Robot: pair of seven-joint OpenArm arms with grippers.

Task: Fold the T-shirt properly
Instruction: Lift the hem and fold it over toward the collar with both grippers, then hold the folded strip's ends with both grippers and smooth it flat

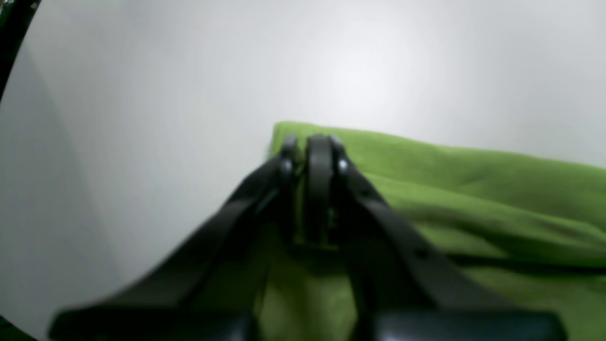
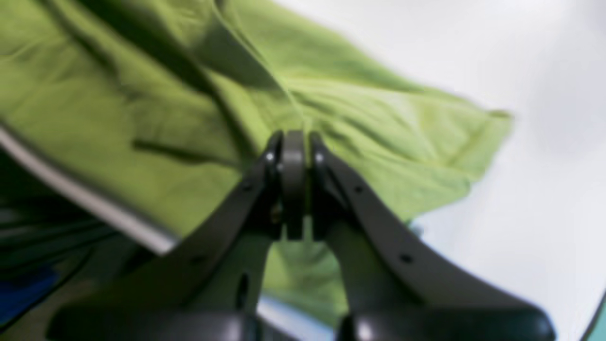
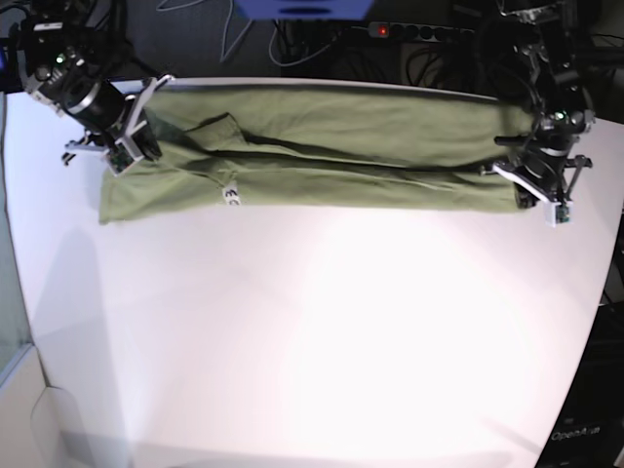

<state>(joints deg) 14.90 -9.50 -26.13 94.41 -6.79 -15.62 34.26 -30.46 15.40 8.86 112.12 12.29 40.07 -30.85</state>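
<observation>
The T-shirt (image 3: pixel 322 161) lies stretched in a long band along the far edge of the table (image 3: pixel 322 331) — the left gripper (image 3: pixel 534 185) and right gripper (image 3: pixel 132 136) each pinched shut on an end, probably keeping it taut for folding.

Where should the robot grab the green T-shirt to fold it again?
Probably at its two short ends, where each hand is already shut on it. The T-shirt lies as a long band across the table, so the left hand comes from one end and the right hand from the other, keeping the band stretched and flat.
</observation>
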